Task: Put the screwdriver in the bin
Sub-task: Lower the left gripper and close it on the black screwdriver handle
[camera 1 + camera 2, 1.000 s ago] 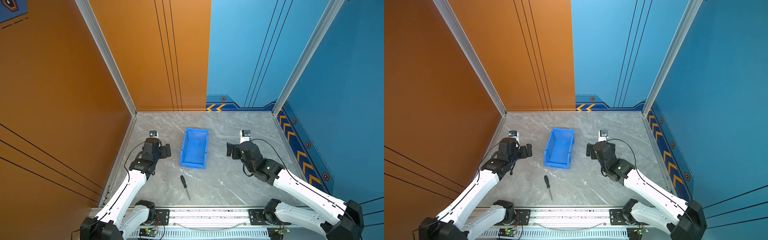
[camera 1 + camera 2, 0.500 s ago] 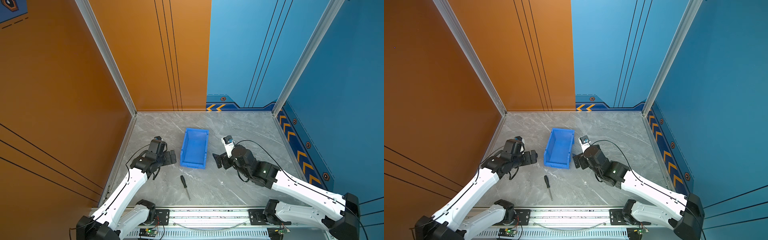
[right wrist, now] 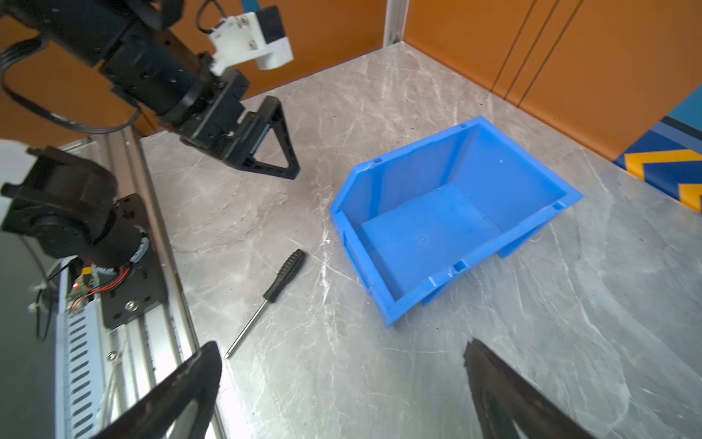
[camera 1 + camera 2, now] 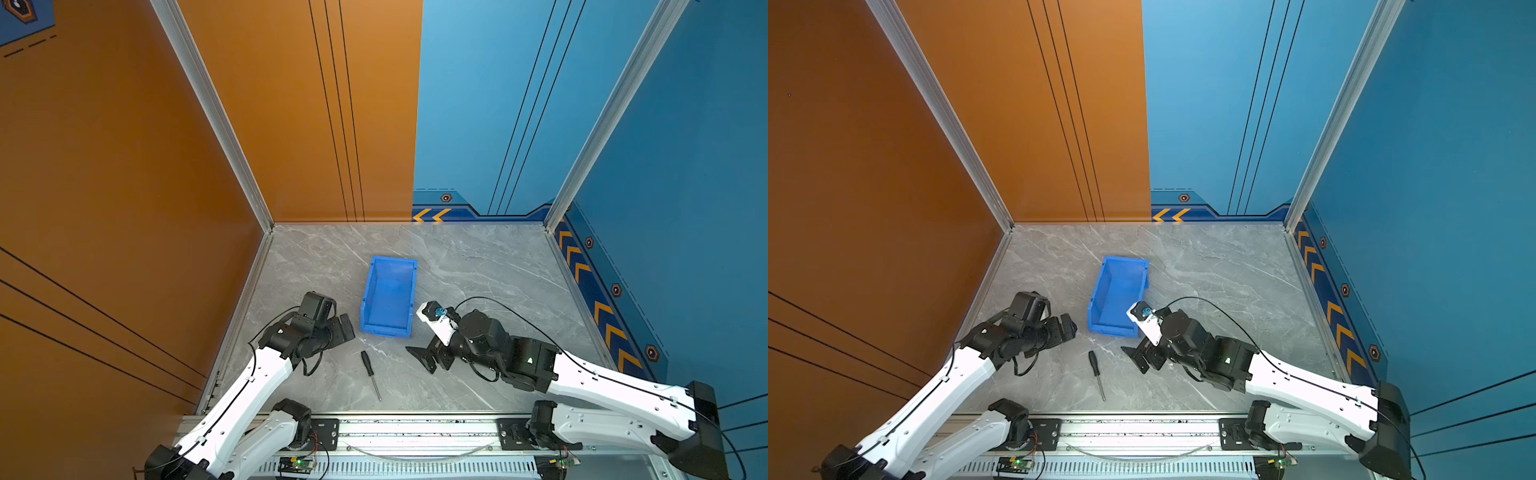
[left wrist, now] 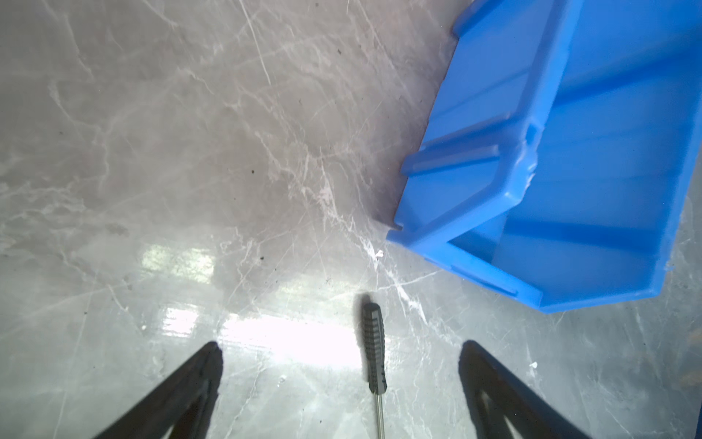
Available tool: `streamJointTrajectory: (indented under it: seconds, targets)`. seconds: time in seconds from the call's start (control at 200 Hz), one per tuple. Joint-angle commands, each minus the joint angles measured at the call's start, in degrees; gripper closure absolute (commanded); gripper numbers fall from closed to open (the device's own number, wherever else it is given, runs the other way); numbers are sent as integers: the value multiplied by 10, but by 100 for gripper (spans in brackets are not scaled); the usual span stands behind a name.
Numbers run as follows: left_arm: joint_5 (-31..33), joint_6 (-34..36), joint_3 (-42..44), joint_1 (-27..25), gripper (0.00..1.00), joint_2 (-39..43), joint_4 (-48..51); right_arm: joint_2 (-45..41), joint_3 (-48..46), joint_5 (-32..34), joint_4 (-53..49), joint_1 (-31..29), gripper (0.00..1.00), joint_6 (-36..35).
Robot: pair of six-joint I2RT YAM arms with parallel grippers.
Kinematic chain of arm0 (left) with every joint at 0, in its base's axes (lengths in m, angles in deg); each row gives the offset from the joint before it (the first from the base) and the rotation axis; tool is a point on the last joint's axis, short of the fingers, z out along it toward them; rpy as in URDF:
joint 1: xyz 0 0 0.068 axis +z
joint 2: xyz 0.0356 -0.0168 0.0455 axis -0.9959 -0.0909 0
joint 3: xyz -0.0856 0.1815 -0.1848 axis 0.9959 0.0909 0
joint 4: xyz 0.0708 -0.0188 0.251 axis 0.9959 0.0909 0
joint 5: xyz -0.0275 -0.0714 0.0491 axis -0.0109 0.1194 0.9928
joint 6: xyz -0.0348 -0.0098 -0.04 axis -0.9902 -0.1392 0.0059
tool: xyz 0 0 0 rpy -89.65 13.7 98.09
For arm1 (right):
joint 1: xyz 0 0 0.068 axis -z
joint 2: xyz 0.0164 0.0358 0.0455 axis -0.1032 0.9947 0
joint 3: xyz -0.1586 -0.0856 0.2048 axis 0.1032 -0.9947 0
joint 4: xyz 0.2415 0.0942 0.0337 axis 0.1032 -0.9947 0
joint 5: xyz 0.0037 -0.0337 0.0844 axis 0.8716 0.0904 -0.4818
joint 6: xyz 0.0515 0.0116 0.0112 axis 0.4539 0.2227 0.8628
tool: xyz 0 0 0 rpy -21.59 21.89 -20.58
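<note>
Two things got clipped in the left wrist view: the screwdriver (image 5: 373,349) lost its tip past the frame edge, and much of the bin (image 5: 478,114) ran out of shot too. In a top view the right arm's wrist camera (image 4: 1144,314) sat in front of the bin's near right corner and hid it. From above, the left gripper (image 4: 345,328) was one dark lump, its fingers hard to separate, but its wrist view settled it. The fingers were spread wide and gripped nothing, and the handle showed in the gap between them with no contact. The right gripper (image 3: 342,346) was spread wide as well and empty, with only its fingertips in shot.

The screwdriver lay flat on the table (image 4: 457,270) just off the bin's low front edge, apart from it, between the two grippers. Its long axis ran roughly in line with the bin's length, slightly slanted. The handle end faced the bin and the tip pointed away from it, towards the rail (image 4: 415,428). It looked slim, with a black ribbed handle and a thin bright metal shaft, and it was shorter overall than the bin was long.
</note>
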State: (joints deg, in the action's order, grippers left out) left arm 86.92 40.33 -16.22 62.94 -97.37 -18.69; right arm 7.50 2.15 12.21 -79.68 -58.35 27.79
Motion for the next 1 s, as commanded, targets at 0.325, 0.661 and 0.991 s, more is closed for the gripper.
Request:
streamJointTrajectory:
  seconds: [0.325,0.661,0.991]
  targets:
    - [26,-65,3,-108,5,-99,16,38,-70,-49,128,-28,0,-38]
    - [17,-110,47,-157,19,-132,-44,54,-86,4,141,-30,0,-29]
    - [36,-111,20,-184,28,-214,-69,48,-102,3,137,-22,0,-22]
